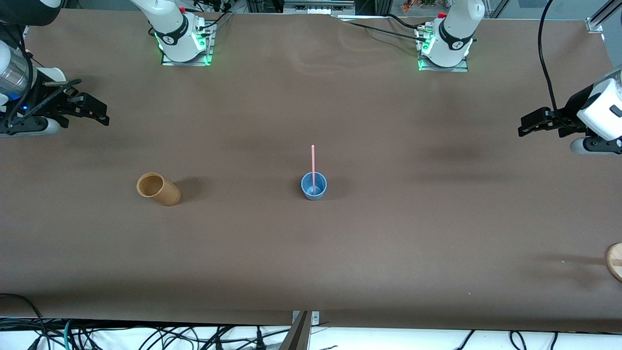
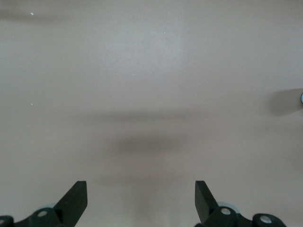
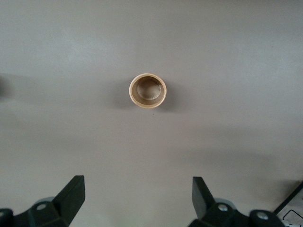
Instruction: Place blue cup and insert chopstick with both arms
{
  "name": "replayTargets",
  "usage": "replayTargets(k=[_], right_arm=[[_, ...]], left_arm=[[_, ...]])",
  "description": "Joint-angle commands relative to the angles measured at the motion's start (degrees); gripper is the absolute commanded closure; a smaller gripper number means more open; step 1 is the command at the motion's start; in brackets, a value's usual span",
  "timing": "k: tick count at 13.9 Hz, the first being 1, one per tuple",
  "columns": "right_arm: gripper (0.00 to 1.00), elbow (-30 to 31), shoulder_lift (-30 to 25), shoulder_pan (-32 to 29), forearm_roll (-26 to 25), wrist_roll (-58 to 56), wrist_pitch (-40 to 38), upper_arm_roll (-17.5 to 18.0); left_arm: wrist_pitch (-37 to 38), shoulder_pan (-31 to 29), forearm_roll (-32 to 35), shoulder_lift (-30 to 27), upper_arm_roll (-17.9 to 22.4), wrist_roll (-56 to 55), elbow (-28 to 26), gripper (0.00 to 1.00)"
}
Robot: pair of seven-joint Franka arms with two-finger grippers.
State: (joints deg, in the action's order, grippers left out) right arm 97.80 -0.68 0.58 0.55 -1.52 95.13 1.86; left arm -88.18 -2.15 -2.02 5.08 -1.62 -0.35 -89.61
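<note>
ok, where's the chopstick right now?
In the front view, the chopstick stands in the blue cup mid-table; the tan cup sits toward the right arm's end.

Matt brown table (image 1: 388,253), wood-look tan cup (image 1: 159,189), perhaps plastic blue cup (image 1: 314,186)

- Table (image 1: 369,253): brown matte top, runs edge to edge; faint creases near the arm bases.
- Blue cup (image 1: 314,186): upright, approx. mid-table, resting on the top.
- Chopstick (image 1: 313,163): pink, stands in blue cup, lower end at cup's bottom.
- Tan cup (image 1: 159,189): upright, toward right arm's end, well apart from blue cup, approx. same depth.
- Round wooden item (image 1: 615,261): at left arm's end, cut off by frame edge, nearer front camera than both cups.
</note>
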Motion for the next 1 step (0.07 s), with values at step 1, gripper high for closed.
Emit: replayTargets(k=[1], right_arm=[[0.00,-1.4,0.1,-0.9,1.0,0.8,-1.4,0.9]], left_arm=[[-0.2,-0.2,0.4,0.1,-0.1,1.3,0.6,0.00]])
